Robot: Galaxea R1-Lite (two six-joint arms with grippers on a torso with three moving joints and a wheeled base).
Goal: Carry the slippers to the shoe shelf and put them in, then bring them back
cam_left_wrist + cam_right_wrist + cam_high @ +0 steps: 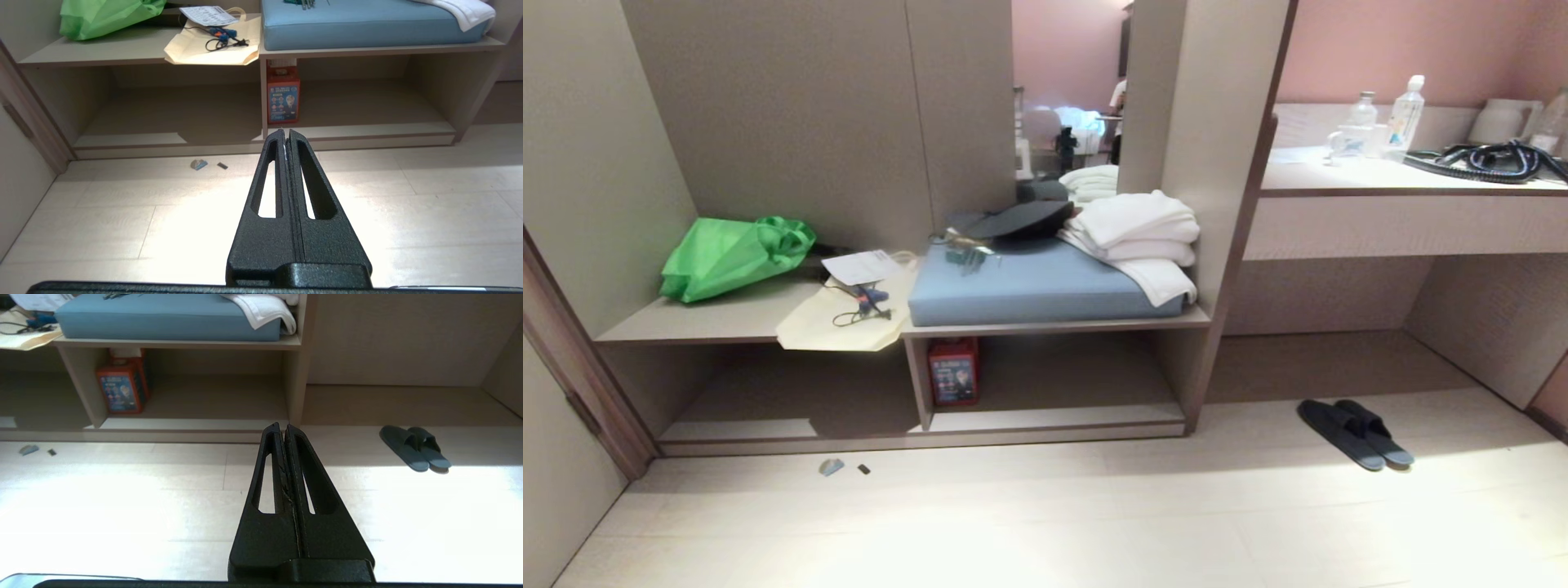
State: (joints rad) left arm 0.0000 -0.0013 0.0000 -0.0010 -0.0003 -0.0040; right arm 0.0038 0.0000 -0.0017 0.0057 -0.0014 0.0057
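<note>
Slippers [414, 448], dark grey fabric, lie paired on pale floor beyond our right claw [282, 426], near the taupe shoe shelf [292, 388] edge; both claws pressed together, left claw [284, 132].

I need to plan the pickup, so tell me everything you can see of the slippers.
The slippers are a dark, soft-looking pair with lighter grey heel ends, lying flat and side by side, touching, on the pale floor. They sit to the right of the shoe shelf, before the recess under the counter, toes angled toward the shelving. Nothing else touches them; no gripper is near.
</note>
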